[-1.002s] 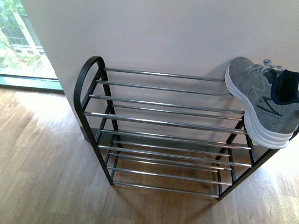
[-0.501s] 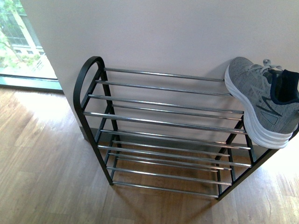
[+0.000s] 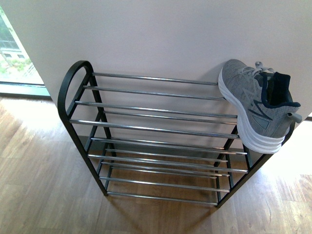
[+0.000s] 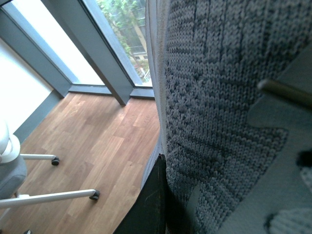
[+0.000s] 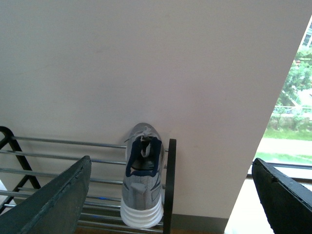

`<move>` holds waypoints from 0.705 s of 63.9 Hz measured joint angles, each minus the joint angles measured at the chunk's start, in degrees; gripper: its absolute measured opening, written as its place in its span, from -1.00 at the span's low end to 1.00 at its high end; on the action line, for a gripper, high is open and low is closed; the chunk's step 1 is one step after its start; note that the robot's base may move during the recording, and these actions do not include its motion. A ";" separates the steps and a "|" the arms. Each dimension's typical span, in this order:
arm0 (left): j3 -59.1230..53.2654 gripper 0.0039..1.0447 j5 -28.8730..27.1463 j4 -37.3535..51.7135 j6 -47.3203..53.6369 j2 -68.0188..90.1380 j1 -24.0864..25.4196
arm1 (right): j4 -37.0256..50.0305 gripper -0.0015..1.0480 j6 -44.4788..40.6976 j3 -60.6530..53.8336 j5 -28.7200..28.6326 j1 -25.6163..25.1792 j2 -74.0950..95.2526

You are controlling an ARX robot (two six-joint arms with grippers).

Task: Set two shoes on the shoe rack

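Front view: the shoe rack [image 3: 146, 127] stands on the wood floor [image 3: 44, 185] against a pale wall [image 3: 161, 34]. 1 grey sneaker [image 3: 253, 105] sits on the top tier at the right end, toe to the wall. Right wrist view: the right gripper [image 5: 170, 165] faces that sneaker, fingers spread wide and holding nothing. Left wrist view is filled by the grey knit of the other sneaker [image 4: 214, 97]. I cannot tell whether the left gripper pinches it.

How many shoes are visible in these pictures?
2. One shoe sits on the rack, top tier, right end; the other shoe fills the left wrist view.
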 joint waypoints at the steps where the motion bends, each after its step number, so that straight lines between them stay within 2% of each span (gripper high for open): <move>1: 0.00 -0.90 -0.20 0.00 0.00 0.00 0.07 | 0.00 0.82 0.02 0.00 0.02 0.00 0.00; 16: 0.00 -0.90 2.21 0.00 0.02 0.04 -0.31 | -0.11 0.82 0.02 0.00 0.52 0.04 0.00; 23: -0.02 -0.90 1.40 0.11 -0.31 0.09 -0.31 | -0.11 0.82 0.02 0.00 0.50 0.04 0.00; 27: 0.02 -0.90 0.17 3.10 -3.26 1.97 -0.90 | -0.11 0.82 0.02 0.00 0.50 0.04 0.00; 34: 4.74 -0.90 4.31 3.78 -16.15 11.50 -1.84 | -0.11 0.82 0.02 0.00 0.42 0.04 0.00; 37: 8.44 -0.90 8.59 2.19 -24.24 17.29 -2.32 | -0.11 0.82 0.02 0.00 0.33 0.04 0.00; 45: 13.92 -0.90 16.68 -1.53 -37.79 30.21 -3.76 | -0.11 0.82 0.02 0.00 0.33 0.04 0.00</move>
